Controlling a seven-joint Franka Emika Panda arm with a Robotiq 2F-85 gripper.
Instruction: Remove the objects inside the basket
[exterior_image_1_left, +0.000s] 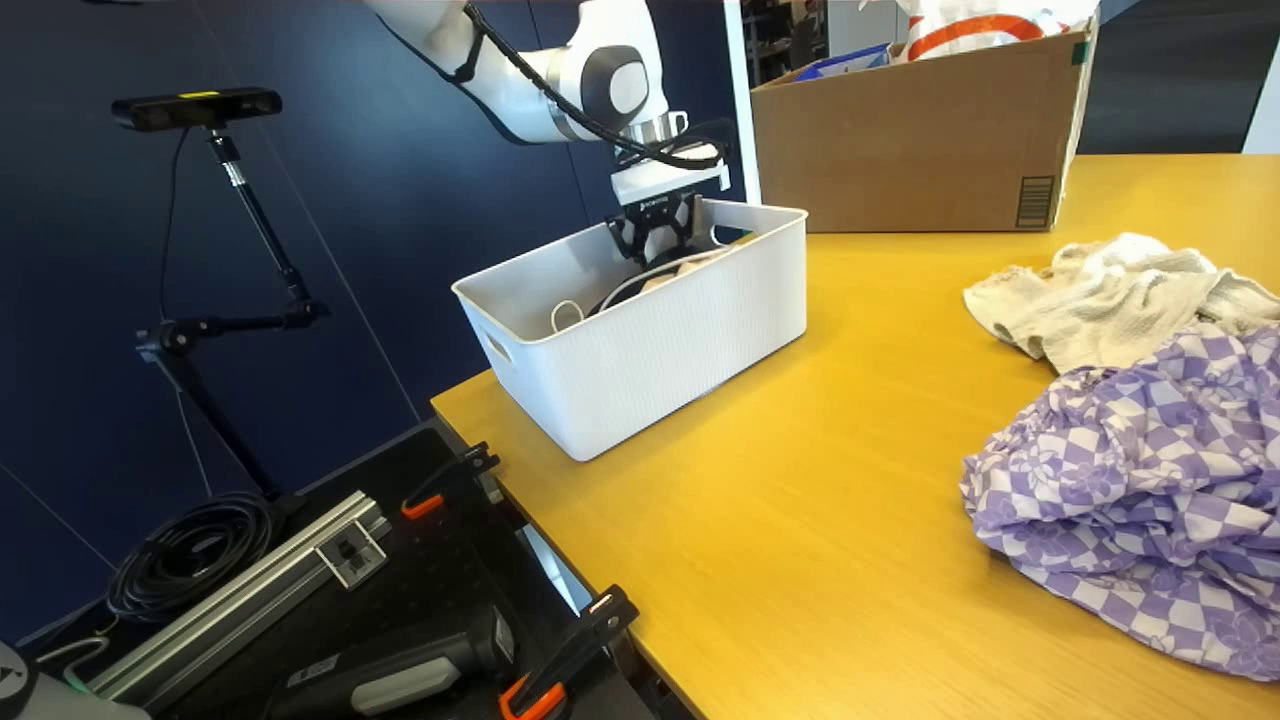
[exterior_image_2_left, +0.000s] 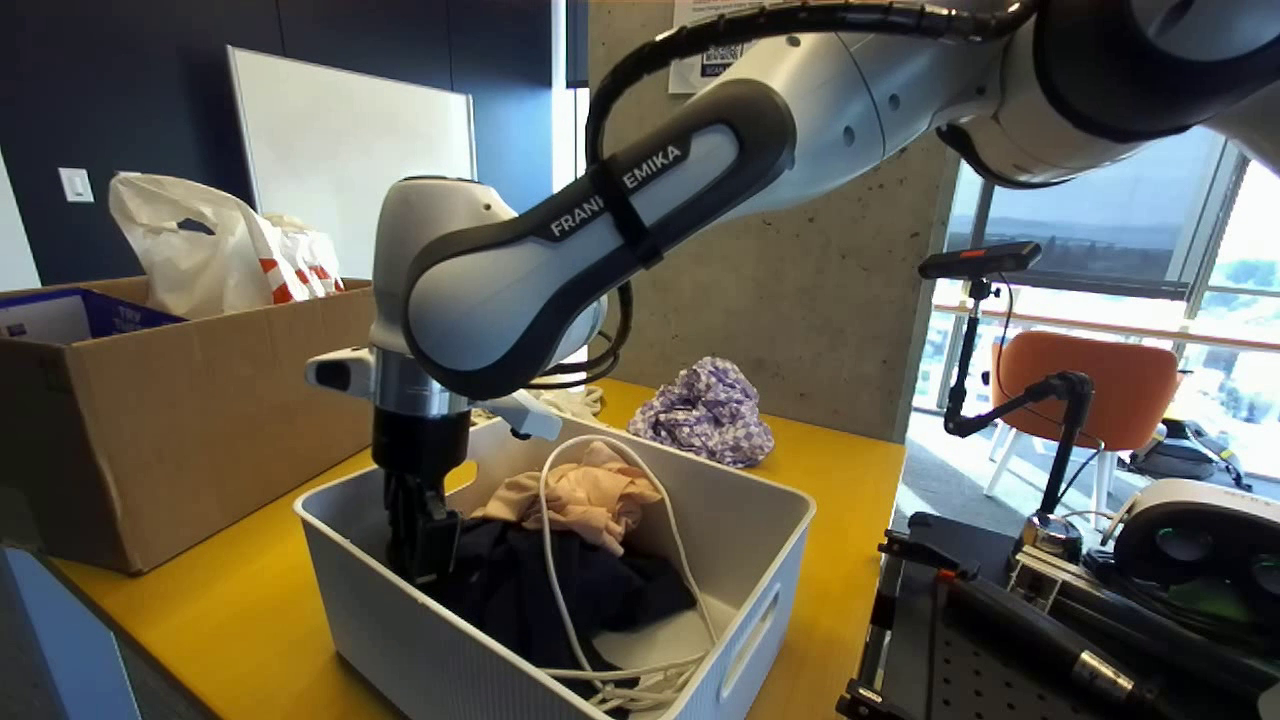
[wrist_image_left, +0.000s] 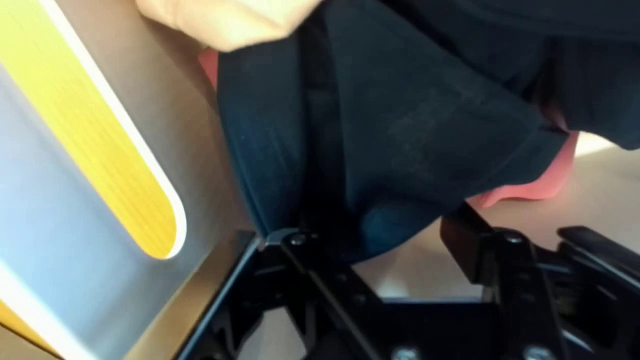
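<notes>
The white basket (exterior_image_1_left: 680, 370) stands on the yellow table and also shows in an exterior view (exterior_image_2_left: 370, 620). Inside lie a dark navy cloth (exterior_image_2_left: 570, 590), a peach cloth (exterior_image_2_left: 590, 495) and a white cable (exterior_image_2_left: 547, 530) looping over them. In the wrist view the dark cloth (wrist_image_left: 415, 125) fills the middle, with the peach cloth (wrist_image_left: 235, 20) above it and something pink (wrist_image_left: 537, 185) partly hidden beneath. My gripper (exterior_image_1_left: 655, 245) points down inside the basket at one end, near a handle hole. In the wrist view the gripper's fingers (wrist_image_left: 372, 227) are apart, with dark cloth between and beyond the tips.
A cardboard box (exterior_image_1_left: 910, 140) with bags in it stands beside the basket. A purple checkered cloth (exterior_image_1_left: 1130, 490) and a cream cloth (exterior_image_1_left: 1110, 300) lie on the yellow table (exterior_image_1_left: 800, 500). A camera stand (exterior_image_1_left: 255, 225) and clamps (exterior_image_1_left: 575, 650) are at the table's edge.
</notes>
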